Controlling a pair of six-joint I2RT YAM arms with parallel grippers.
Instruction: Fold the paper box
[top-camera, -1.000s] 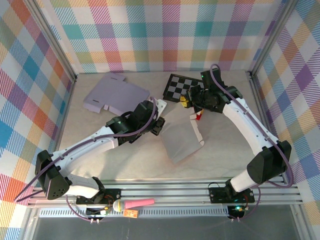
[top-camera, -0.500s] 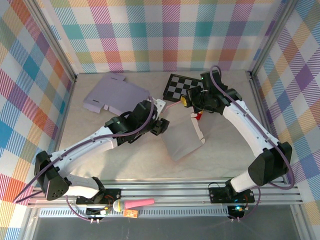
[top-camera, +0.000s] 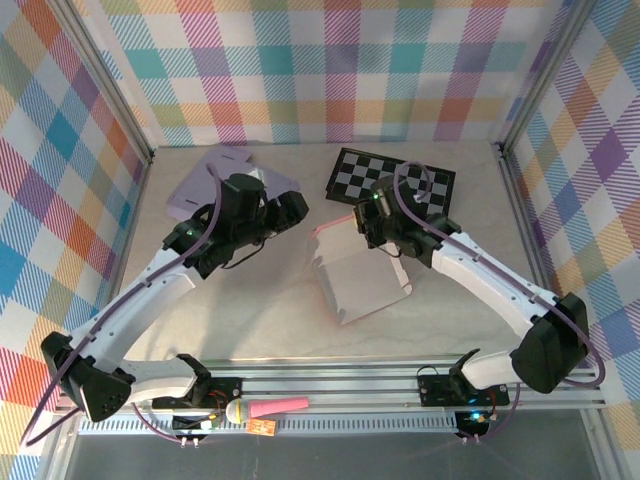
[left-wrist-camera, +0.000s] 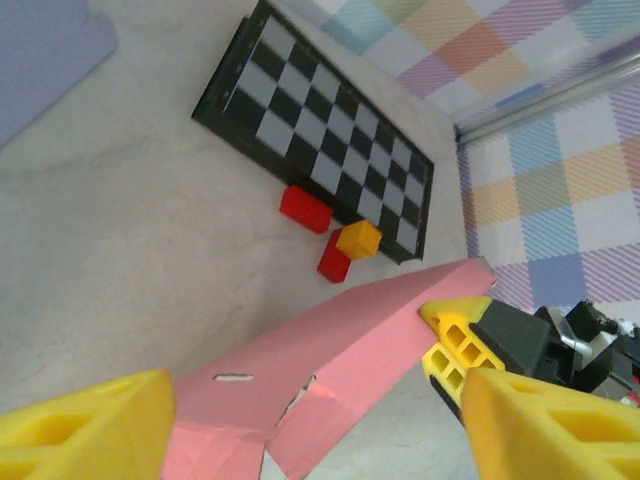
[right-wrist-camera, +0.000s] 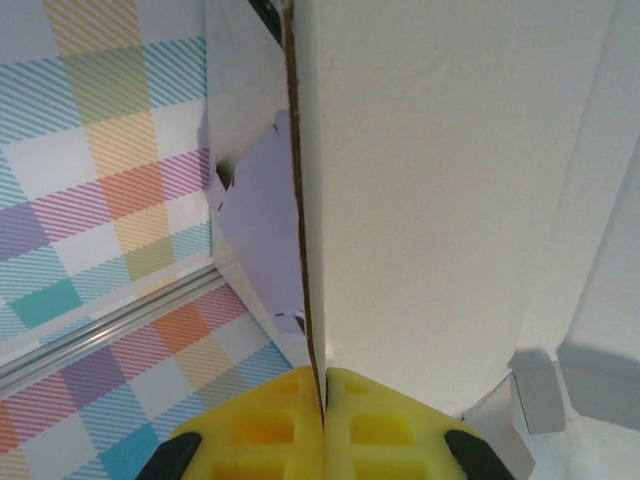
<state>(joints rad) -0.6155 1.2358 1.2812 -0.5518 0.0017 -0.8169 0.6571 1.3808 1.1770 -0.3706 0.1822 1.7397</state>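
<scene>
The paper box stands half raised at the table's middle, pale inside and pink outside. My right gripper is shut on the top edge of its upright wall. In the right wrist view the yellow fingertips pinch the thin cardboard edge, with the white panel rising above them. My left gripper hangs open to the left of the box and apart from it. In the left wrist view its fingers frame the pink wall, and the right gripper's fingers clamp that wall's corner.
A black-and-white checkerboard lies at the back. Two red blocks and a yellow block sit at its near edge. A flat lavender box sheet lies at the back left, under the left arm.
My left gripper opened, let go of the box and rose a little to the left. My right gripper barely moved, holding the box wall.
</scene>
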